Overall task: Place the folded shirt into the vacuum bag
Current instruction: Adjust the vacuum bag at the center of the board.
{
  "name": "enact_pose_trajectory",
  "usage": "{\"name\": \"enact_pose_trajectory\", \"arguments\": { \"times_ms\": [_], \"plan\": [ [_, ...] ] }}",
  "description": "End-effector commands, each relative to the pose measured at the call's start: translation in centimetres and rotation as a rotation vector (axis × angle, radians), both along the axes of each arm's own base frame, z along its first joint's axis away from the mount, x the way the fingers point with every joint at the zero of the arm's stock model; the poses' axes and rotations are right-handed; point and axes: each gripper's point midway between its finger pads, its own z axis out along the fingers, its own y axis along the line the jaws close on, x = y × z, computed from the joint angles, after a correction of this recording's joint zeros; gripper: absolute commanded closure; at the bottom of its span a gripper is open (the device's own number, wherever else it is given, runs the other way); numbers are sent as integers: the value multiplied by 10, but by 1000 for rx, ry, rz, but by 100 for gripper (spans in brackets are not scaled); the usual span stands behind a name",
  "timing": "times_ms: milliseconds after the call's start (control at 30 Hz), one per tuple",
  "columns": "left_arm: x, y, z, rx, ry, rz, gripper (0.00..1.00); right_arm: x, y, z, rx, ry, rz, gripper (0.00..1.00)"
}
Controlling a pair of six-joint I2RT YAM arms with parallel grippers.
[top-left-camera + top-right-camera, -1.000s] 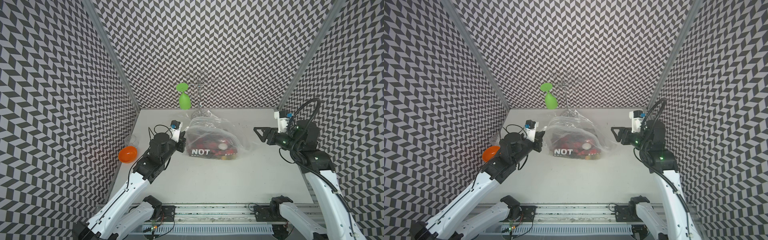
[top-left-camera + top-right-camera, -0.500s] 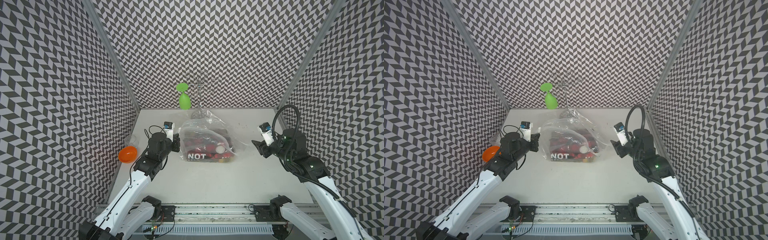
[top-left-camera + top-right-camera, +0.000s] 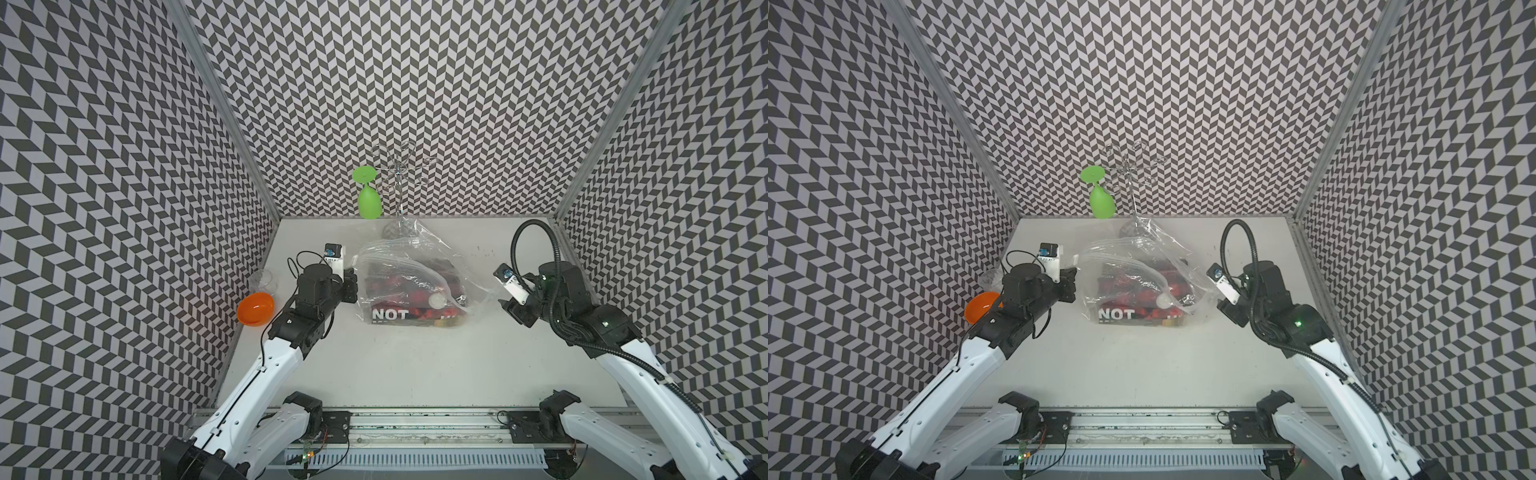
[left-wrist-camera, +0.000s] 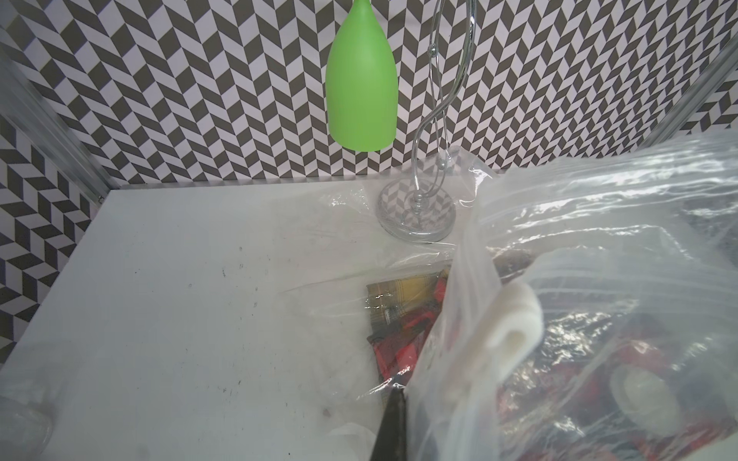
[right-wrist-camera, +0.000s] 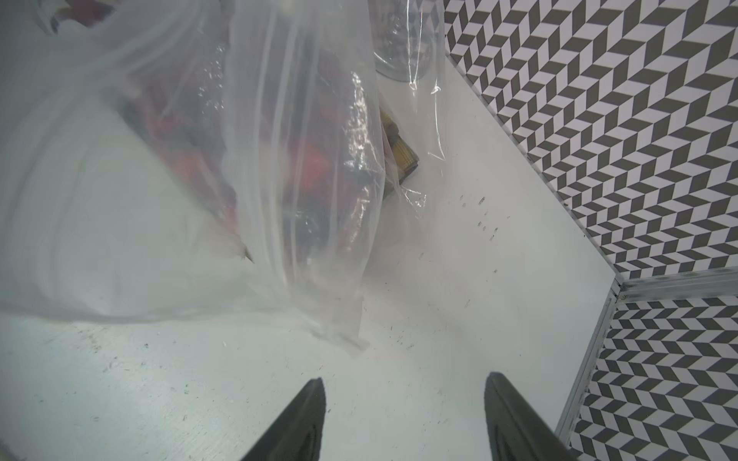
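Clear vacuum bag [image 3: 399, 259] over red shirt [image 3: 390, 314]

I logged the following colours. The clear, crinkly plastic vacuum bag [image 3: 419, 259] was colourless and glossy, and its small round valve cap [image 3: 436, 300] was white. The folded fabric shirt [image 3: 388, 314] showed red and black, a yellow plaid patch, and white "NOT" lettering on a black band. I recorded a bright green plastic goblet [image 3: 369, 202], a chrome wire rack [image 3: 400, 166], an orange plastic bowl [image 3: 255, 308], a matt white tabletop [image 3: 415, 365] with dark specks, and enclosure walls [image 3: 415, 83] in a black-and-white chevron pattern.
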Motion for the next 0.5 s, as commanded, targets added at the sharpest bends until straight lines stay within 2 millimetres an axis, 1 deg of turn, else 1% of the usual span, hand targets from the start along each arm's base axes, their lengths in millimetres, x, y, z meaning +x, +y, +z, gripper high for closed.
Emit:
{"name": "enact_pose_trajectory", "arguments": {
  "times_ms": [0,67,133,200,333,467],
  "plan": [
    [-1,7,2,-7,-1,32,100,11,18,-2,9,-65,98,36],
    [-2,9,4,-3,-5,35,100,15,21,-3,13,-71,109,38],
    [-3,9,6,0,-7,34,100,14,30,4,48,-75,144,40],
    [-4,8,6,-1,-8,29,100,11,37,11,84,-81,183,43],
    [-5,8,8,-6,-11,26,100,-1,53,19,155,-81,272,44],
    [-5,9,8,1,-10,30,100,-6,57,24,181,-95,306,44]
  ]
}}
